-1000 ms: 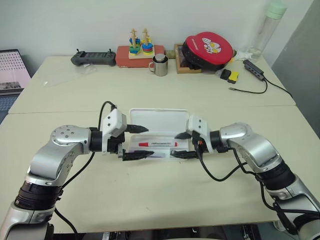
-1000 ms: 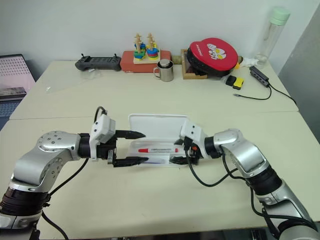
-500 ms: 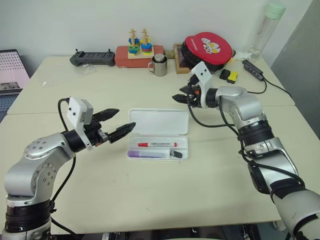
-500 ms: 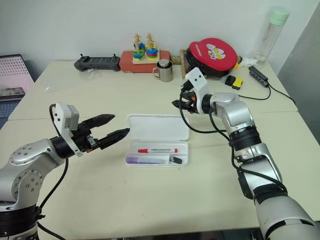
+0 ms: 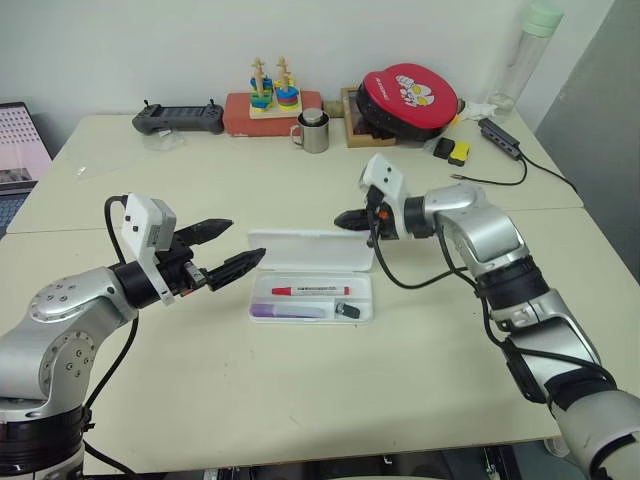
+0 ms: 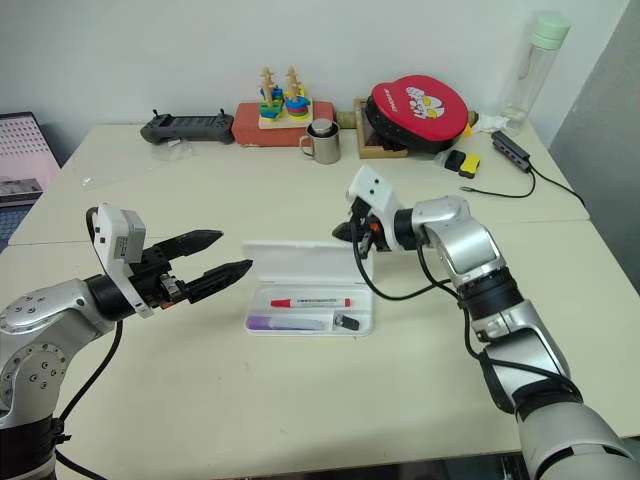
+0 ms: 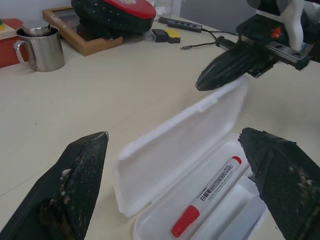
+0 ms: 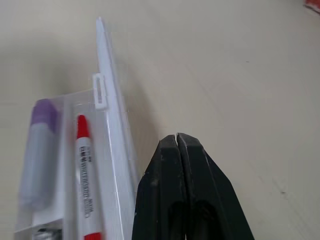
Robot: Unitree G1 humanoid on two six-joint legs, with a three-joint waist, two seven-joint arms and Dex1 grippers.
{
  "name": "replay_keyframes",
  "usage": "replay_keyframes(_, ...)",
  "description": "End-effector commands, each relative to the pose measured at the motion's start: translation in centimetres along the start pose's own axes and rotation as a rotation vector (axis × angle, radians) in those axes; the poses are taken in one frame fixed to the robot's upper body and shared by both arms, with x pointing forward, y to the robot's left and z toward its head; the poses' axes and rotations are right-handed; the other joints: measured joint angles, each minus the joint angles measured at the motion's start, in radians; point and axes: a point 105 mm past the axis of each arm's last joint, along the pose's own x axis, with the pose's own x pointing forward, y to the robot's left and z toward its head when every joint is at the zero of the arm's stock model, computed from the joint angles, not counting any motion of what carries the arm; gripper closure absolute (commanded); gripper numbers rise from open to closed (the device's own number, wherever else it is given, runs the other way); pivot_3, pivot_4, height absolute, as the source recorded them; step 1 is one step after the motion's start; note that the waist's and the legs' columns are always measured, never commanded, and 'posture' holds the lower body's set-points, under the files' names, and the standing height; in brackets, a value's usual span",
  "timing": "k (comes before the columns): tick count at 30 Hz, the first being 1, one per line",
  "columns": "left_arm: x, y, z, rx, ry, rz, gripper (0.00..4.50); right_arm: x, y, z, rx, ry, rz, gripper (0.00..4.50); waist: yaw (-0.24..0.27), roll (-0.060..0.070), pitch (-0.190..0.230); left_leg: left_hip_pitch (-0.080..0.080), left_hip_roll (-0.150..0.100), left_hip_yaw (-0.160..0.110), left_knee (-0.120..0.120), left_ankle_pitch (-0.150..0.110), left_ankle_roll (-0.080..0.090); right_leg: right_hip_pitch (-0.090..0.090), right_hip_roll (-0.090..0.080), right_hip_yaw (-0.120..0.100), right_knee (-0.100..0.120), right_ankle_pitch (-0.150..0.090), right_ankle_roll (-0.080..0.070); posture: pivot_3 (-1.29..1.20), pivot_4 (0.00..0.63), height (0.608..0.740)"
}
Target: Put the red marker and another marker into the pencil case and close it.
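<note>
From the head, the pencil case (image 5: 311, 284) lies open with the red marker (image 5: 312, 290) and purple marker (image 5: 290, 311) inside; the left gripper (image 5: 226, 250) gapes empty just beside its near end. In the right wrist view, the right gripper (image 8: 176, 142) is pinched closed on nothing, just behind the raised lid (image 8: 114, 130).

A lab or office test room: pale tables (image 5: 300, 390) against a white wall, with a drone-type controller (image 5: 180, 119), cable hub (image 5: 503, 138) and wooden stacking toy (image 5: 270, 88).

Right gripper (image 5: 350, 219) clamped, behind pencil case (image 5: 310, 250) lid; lid raised.
</note>
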Motion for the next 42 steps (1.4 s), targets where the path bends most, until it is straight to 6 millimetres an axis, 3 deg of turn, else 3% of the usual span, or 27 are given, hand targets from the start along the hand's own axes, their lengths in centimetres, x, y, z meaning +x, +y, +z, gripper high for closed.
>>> replay_keyframes(1,-0.2,-1.0,1.0,0.027,-0.003,-0.059,0.00,-0.2,2.8,1.6,-0.085,-0.025,0.112,4.48,0.001,0.000,0.000,0.000,0.000,0.000,0.000,0.000,0.000,0.000,0.000,0.000,0.000,0.000,0.000,0.00,0.150,0.740)
replay_keyframes(3,-0.4,-1.8,0.6,0.024,0.033,-0.105,0.00,-0.1,3.9,1.1,-0.103,0.005,0.148,4.48,0.000,0.000,0.000,0.000,0.000,0.000,0.000,0.000,0.000,0.000,0.000,0.000,0.000,0.000,0.000,0.00,0.150,0.740)
replay_keyframes(8,-0.8,-3.0,-1.1,0.037,0.136,-0.169,0.00,0.9,6.6,-2.3,-0.207,0.172,0.195,4.48,0.004,0.000,0.000,0.001,0.000,0.000,-0.001,0.000,0.000,0.000,0.000,0.000,0.000,0.000,0.000,0.00,0.150,0.740)
replay_keyframes(14,-1.3,-3.7,-2.2,0.041,0.219,-0.227,0.00,1.7,7.2,-5.6,-0.205,0.281,0.181,4.48,0.007,0.000,0.000,0.000,0.000,0.001,-0.001,0.000,0.000,0.000,0.000,0.000,-0.001,0.000,0.000,0.00,0.150,0.740)
replay_keyframes(17,-1.2,-3.3,-2.2,0.053,0.214,-0.210,0.00,1.6,7.1,-5.1,-0.178,0.244,0.167,4.48,0.013,0.000,0.000,0.002,0.000,0.001,-0.001,0.000,0.000,0.001,0.000,0.000,-0.001,0.000,0.000,0.00,0.150,0.740)
replay_keyframes(19,-0.9,-2.5,-2.0,0.057,0.188,-0.166,0.00,1.3,6.8,-3.4,-0.133,0.143,0.147,4.48,0.016,0.000,0.000,0.002,0.000,0.001,-0.001,0.000,0.000,0.001,0.001,0.000,0.000,0.000,0.000,0.00,0.150,0.740)
replay_keyframes(21,-0.4,-0.8,-1.4,0.035,0.134,-0.068,0.00,0.5,5.9,-1.9,-0.094,0.052,0.096,4.48,0.021,0.000,0.000,0.002,0.000,0.001,-0.001,0.000,0.000,0.001,0.001,0.000,0.000,0.000,0.000,0.00,0.150,0.740)
replay_keyframes(24,0.1,1.2,-1.5,0.010,0.101,0.052,0.00,-0.8,4.0,-1.5,-0.019,-0.010,0.001,4.48,0.023,0.000,0.000,0.002,0.000,0.001,0.000,0.000,0.000,0.001,0.001,0.000,0.000,0.000,0.000,0.00,0.150,0.740)
replay_keyframes(28,0.6,3.4,-2.3,0.031,0.095,0.190,0.00,-3.6,1.1,-2.7,0.081,-0.019,-0.172,3.53,0.025,0.000,0.000,0.002,-0.001,0.000,-0.001,0.000,0.000,0.001,0.000,-0.001,-0.001,0.000,0.000,0.00,0.150,0.740)
replay_keyframes(31,-0.3,6.1,-3.4,0.014,0.104,0.303,0.00,-6.6,-1.2,-4.4,0.156,-0.020,-0.344,2.79,0.027,0.000,0.000,0.002,-0.001,0.000,-0.001,0.000,0.000,0.001,0.000,-0.001,-0.001,0.000,0.000,0.00,0.150,0.740)
replay_keyframes(36,-2.2,8.4,-5.3,0.017,0.162,0.362,0.00,-10.7,-2.0,-6.9,0.240,-0.015,-0.501,1.46,0.025,0.000,0.000,0.002,-0.001,0.002,-0.001,0.000,0.000,0.000,0.000,-0.001,0.000,0.000,0.000,0.00,0.150,0.740)
replay_keyframes(42,-3.8,9.8,-5.8,0.036,0.202,0.368,0.00,-12.3,-1.5,-8.1,0.304,-0.014,-0.559,0.12,0.023,0.000,0.000,0.002,0.000,0.002,-0.001,0.000,0.000,0.000,0.001,0.000,0.000,0.000,0.000,0.00,0.150,0.740)
